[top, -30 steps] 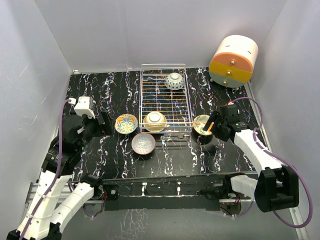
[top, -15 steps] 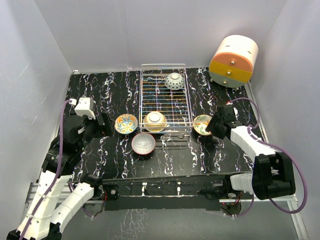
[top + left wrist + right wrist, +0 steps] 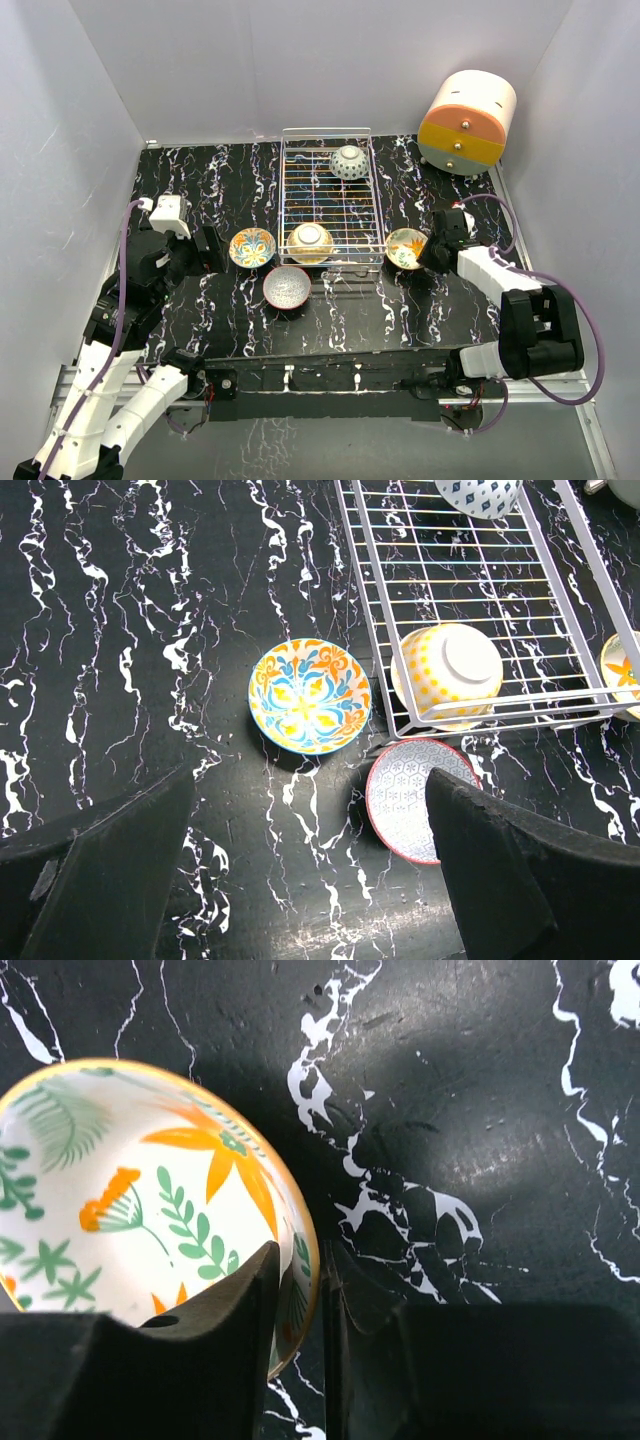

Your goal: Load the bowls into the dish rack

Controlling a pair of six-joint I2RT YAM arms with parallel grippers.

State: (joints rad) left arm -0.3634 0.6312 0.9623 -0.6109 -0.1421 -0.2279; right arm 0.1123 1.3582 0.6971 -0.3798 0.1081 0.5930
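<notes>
Scene viewed from the arm side, nearest items first; every position is given from the dish rack [image 3: 328, 195].

Just off the rack's near left corner, a red-rimmed bowl [image 3: 287, 287] sits on the black marbled table [image 3: 380, 310], mouth up. It lies outside the wires.

Left of the rack's near end, close by but not touching it, a blue-and-orange bowl [image 3: 309, 695] also stands mouth up. Further left, the left claw [image 3: 310, 772] hangs over the table with its fingers spread wide and nothing between them.

Just off the rack's near right corner is a flowered bowl [image 3: 140, 1190], its mouth facing up. The right claw [image 3: 300, 1260] is drawn narrow onto the bowl's rim, one finger inside and one outside. Whether the bowl's foot rests on the table cannot be told.

The rack is a silver wire basket whose long axis runs from near to far, away from the arms. At its near end a yellow-dotted bowl [image 3: 447, 673] lies inside, mouth down and foot up. At the far end a blue-patterned bowl [image 3: 348, 161] lies inside, likewise mouth down.

Beyond the rack's far right corner, well apart, stands an orange-and-cream cabinet [image 3: 466, 122].
</notes>
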